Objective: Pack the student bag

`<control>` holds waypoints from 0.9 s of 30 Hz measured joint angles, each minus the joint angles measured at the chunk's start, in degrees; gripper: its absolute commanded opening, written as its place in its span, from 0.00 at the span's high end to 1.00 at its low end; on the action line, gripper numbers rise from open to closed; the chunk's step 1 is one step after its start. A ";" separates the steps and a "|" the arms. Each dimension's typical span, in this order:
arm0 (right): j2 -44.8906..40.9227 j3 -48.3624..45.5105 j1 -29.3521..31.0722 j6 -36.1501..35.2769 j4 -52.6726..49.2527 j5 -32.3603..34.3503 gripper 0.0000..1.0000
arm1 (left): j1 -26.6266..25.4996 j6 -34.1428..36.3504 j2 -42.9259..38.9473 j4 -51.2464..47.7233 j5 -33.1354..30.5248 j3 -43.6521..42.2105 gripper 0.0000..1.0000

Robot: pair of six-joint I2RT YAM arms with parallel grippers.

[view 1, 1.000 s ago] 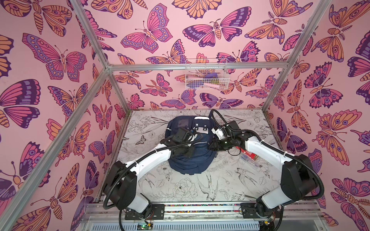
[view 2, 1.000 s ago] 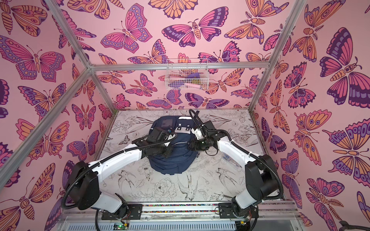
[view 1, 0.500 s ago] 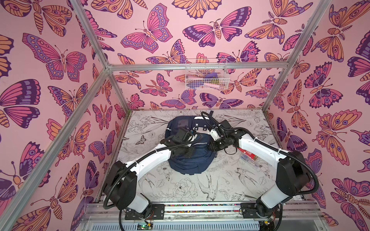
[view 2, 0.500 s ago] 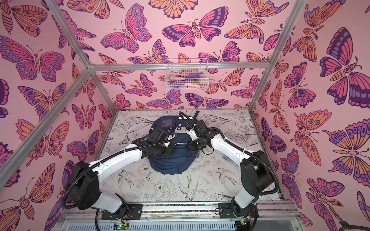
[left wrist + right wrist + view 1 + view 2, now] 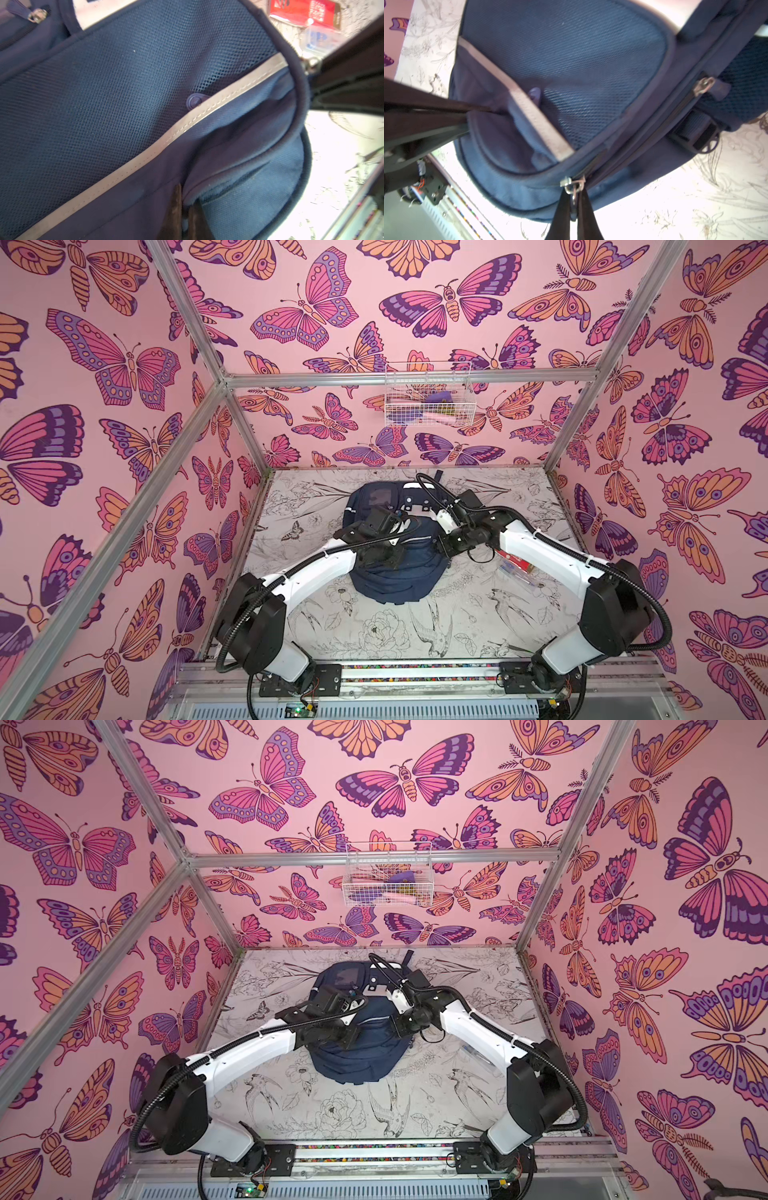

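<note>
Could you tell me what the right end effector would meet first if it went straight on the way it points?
The bag, probably at its zipped edge: the right end effector is shut on a zip pull there.

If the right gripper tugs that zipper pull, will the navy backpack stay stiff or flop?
Probably flops: the student bag creases where the left gripper pinches it. The zipper pull in the right gripper looks small, smooth metal; it may slip.

student bag point(image 5: 395, 578) on table point(image 5: 374, 639), packet point(image 5: 516, 562) at its right, basket point(image 5: 428, 394) behind
</note>
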 measured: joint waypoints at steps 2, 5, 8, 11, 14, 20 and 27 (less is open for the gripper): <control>-0.04 0.74 0.83 -0.02 -1.97 -0.13 1.00 | -0.02 -1.46 0.09 -0.28 0.87 0.26 1.00; -0.04 2.54 2.08 0.04 -4.46 -0.87 1.00 | -0.02 -3.93 0.09 -0.39 2.21 0.46 1.00; 0.52 4.52 2.99 1.03 -6.10 -1.97 1.00 | 0.00 -7.67 0.09 0.02 4.31 0.48 1.00; 1.60 5.27 3.26 2.97 -6.67 -3.08 1.00 | 0.35 -11.93 0.09 1.01 6.29 0.24 0.66; 2.73 5.35 3.65 4.57 -7.32 -4.28 1.00 | 0.70 -16.57 -0.04 4.13 8.04 -0.46 0.44; 3.23 5.14 3.30 5.70 -7.34 -6.56 1.00 | 7.61 -23.76 -8.26 8.39 10.19 -5.62 0.28; 3.23 4.22 3.02 5.95 -7.26 -8.15 1.00 | 25.29 -30.49 -13.29 6.29 13.55 -10.99 0.33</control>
